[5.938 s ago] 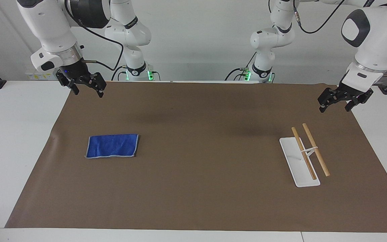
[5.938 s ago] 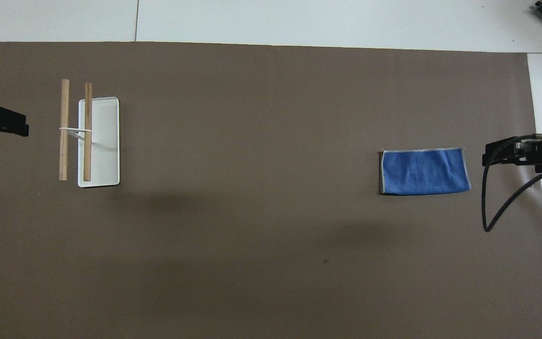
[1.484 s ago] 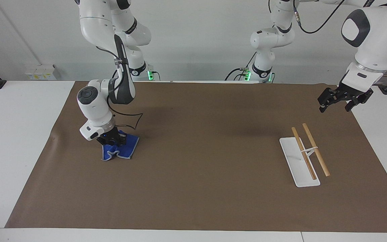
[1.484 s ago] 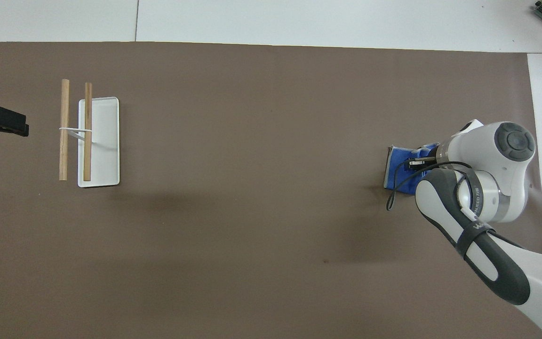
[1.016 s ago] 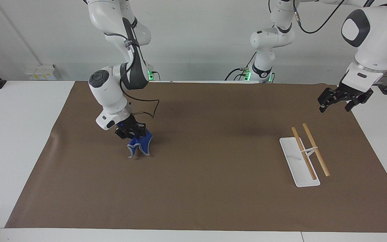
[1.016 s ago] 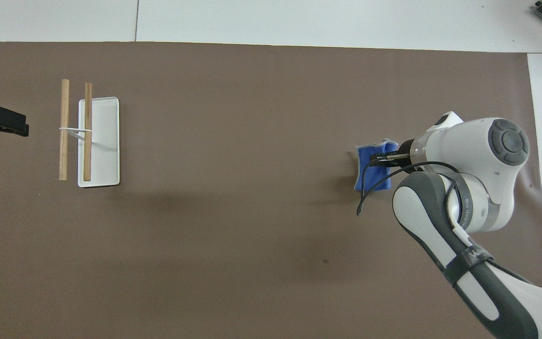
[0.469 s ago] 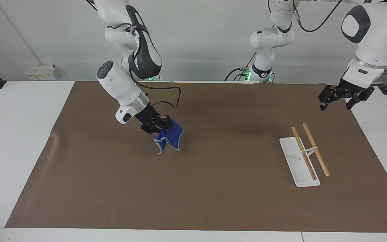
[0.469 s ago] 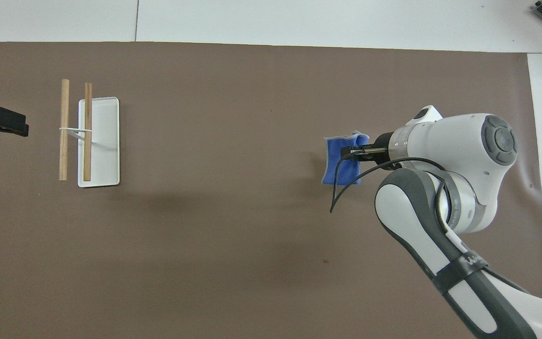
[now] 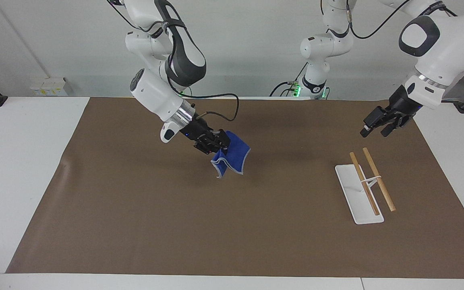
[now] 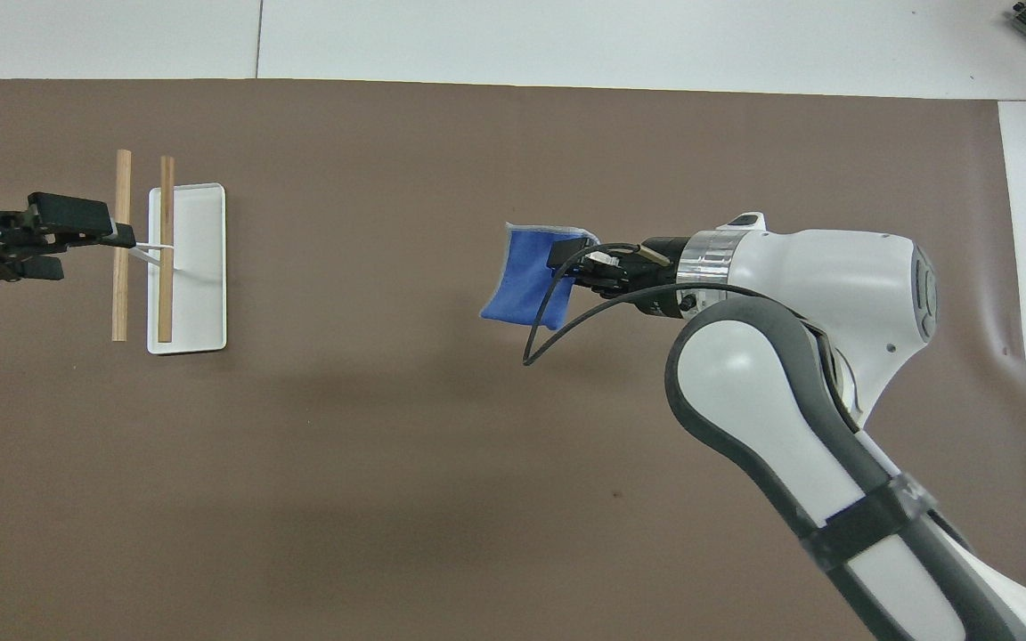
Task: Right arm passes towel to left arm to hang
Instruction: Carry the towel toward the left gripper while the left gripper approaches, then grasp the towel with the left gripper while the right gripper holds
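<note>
My right gripper (image 9: 218, 146) is shut on one edge of the bright-blue towel (image 9: 232, 158). It holds the towel in the air over the middle of the brown mat, and the cloth hangs folded below the fingers, off the mat. In the overhead view the towel (image 10: 524, 280) sticks out from the right gripper (image 10: 569, 264), with the long black cable looping beneath. My left gripper (image 9: 375, 129) is open and empty, in the air over the mat by the rack; it also shows in the overhead view (image 10: 85, 242).
A rack with a white base (image 9: 357, 197) and two wooden rods (image 9: 372, 179) stands toward the left arm's end of the table; the overhead view shows its base (image 10: 199, 267). The brown mat (image 9: 175, 217) covers most of the white table.
My right gripper has lifted the towel and carried it from the right arm's end to over the mat's middle. My left gripper has begun to move in over the rack's edge.
</note>
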Action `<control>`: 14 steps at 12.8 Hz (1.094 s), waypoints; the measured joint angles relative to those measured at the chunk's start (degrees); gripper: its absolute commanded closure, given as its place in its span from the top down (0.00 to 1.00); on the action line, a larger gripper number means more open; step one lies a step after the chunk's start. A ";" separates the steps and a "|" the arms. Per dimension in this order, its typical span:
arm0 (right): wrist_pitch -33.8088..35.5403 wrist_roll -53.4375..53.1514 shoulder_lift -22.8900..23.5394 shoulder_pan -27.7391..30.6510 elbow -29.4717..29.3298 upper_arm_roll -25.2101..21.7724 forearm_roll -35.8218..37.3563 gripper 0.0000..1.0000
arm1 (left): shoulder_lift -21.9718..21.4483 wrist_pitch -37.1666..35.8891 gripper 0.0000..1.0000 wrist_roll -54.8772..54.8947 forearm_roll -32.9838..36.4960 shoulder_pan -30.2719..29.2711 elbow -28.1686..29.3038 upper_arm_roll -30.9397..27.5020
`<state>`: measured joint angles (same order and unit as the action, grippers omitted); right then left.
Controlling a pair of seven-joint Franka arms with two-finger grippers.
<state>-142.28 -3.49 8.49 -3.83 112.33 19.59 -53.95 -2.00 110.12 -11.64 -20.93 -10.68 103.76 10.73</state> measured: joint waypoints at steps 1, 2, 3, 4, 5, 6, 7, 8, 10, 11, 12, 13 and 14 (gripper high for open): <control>-2.54 -0.58 0.19 -1.55 -0.26 0.03 -2.94 0.00 | -1.07 3.44 1.00 -3.47 -2.59 0.89 2.73 0.32; -4.93 -1.13 0.39 -3.06 -0.56 0.06 -5.51 0.00 | -2.10 6.69 1.00 -6.84 -5.18 2.26 5.28 0.52; -6.42 -1.58 0.55 -4.17 -0.89 0.07 -7.26 0.00 | -2.92 9.30 1.00 -10.01 -7.92 3.59 7.32 0.62; -7.01 -1.77 0.72 -4.97 -1.43 0.08 -8.86 0.00 | -3.65 11.74 1.00 -13.47 -10.23 4.93 9.02 0.66; -7.22 -1.96 0.91 -5.44 -2.08 0.08 -10.42 0.00 | -4.16 14.30 1.00 -17.44 -11.55 6.44 10.40 0.70; -7.24 -2.76 1.07 -5.60 -2.83 0.08 -11.55 0.00 | -4.44 16.98 1.00 -21.53 -12.38 8.14 11.54 0.73; -7.23 -4.46 1.14 -5.69 -3.51 0.08 -12.20 0.00 | -4.57 20.21 1.00 -25.43 -13.28 10.15 12.72 0.77; -7.23 -6.67 1.16 -6.01 -4.15 0.08 -12.28 0.00 | -4.59 23.64 1.00 -28.26 -15.26 12.15 14.01 0.83; -7.23 -10.43 1.17 -6.79 -5.16 0.09 -12.29 0.00 | -4.59 29.01 1.00 -30.76 -20.48 15.81 16.79 0.91; -7.23 -11.52 1.17 -7.02 -5.39 0.09 -12.29 0.00 | -4.57 32.22 1.00 -33.26 -21.50 17.70 18.00 0.93; -7.23 -12.01 1.17 -7.18 -5.48 0.10 -12.29 0.00 | -4.45 35.72 1.00 -36.97 -21.73 19.78 18.83 0.95; -7.23 -12.11 1.17 -7.45 -5.50 0.10 -12.29 0.00 | -4.22 38.41 1.00 -40.43 -21.77 21.62 19.18 0.97; -7.23 -12.16 1.17 -7.84 -5.52 0.11 -12.30 0.00 | -4.04 39.96 1.00 -43.35 -21.79 22.89 19.19 1.01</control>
<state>-149.51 -15.65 9.66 -11.68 106.81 19.69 -66.25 -6.05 150.08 -54.99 -42.72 12.21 122.95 11.74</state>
